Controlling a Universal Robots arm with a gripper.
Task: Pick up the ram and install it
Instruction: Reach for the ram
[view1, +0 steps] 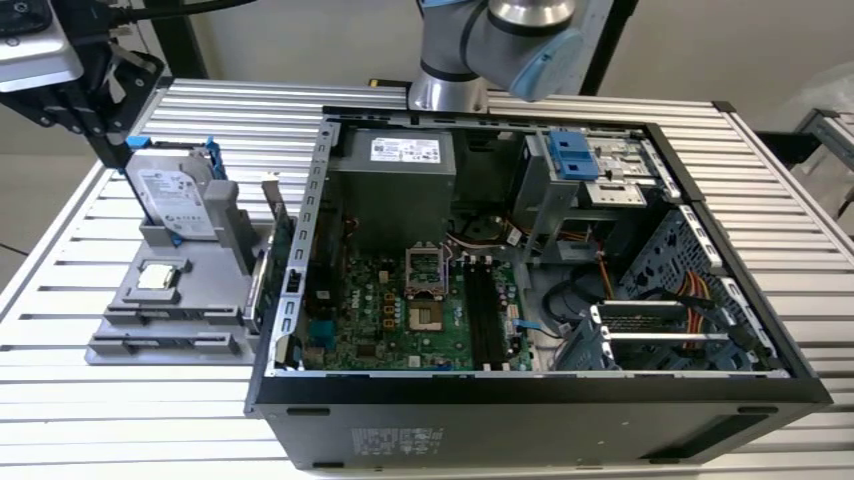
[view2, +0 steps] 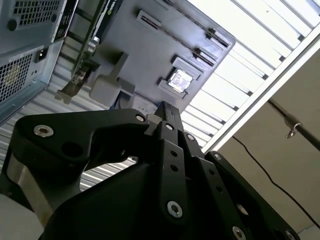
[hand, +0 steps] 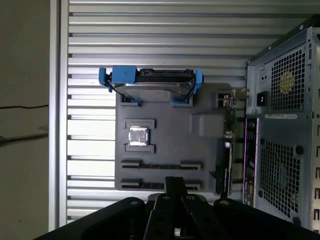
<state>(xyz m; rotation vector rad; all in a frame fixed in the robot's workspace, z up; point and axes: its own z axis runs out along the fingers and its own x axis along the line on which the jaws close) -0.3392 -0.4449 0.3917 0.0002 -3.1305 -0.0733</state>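
Apparently gripper (hand: 175, 182) closed, empty, over gray tray (hand: 170, 120); hard drive (view1: 174, 195) label unreadable.

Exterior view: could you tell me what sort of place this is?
Likely a robotics lab workbench: an opened desktop computer case on a slatted metal table, a grey parts tray with a hard drive, and a robot arm.

Your arm (view1: 514, 40) shows as a silver and blue joint at the top middle of the exterior view. Your black gripper (view1: 110, 145) hangs in the upper left of that view, pointing down. In both wrist views its fingers (view2: 167, 117) (hand: 175, 186) are pressed together.
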